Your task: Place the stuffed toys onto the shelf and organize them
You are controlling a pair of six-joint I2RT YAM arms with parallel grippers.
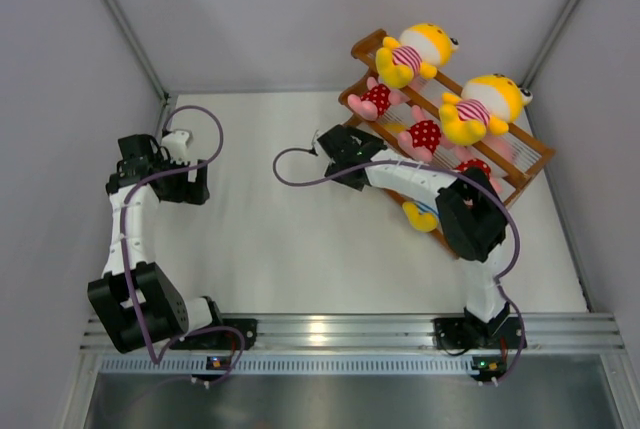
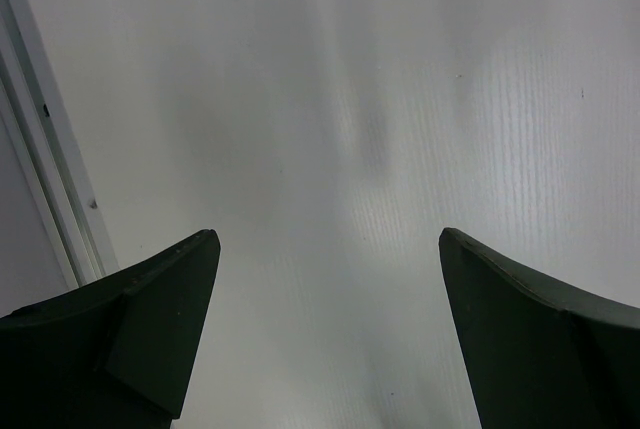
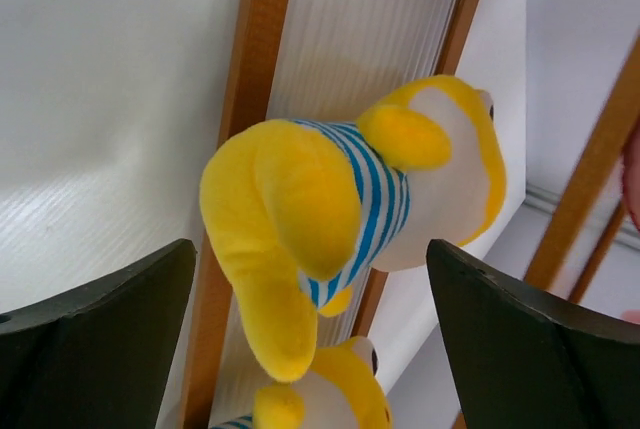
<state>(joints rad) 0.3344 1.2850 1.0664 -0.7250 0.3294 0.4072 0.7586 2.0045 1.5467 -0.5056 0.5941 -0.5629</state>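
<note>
I saw the white table (image 1: pixel 300 259) carrying the brown wooden shelf (image 1: pixel 363 48) at its far right corner. The shelf stood directly on the surface, askew to the table's edges (the finely ribbed tier showed pale between the shelf's rails in my right wrist feed). A metal rail (image 1: pixel 330 329) ran along the near edge.

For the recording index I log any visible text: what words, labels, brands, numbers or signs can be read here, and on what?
No text can be read in any view.
The stuffed toys show only stripes and white dots, and no letters.
The blue-striped toy has no tag or print in view.
The shelf is bare wood with no label.
The arm bases show small lights, and any markings are too small to read.
</note>
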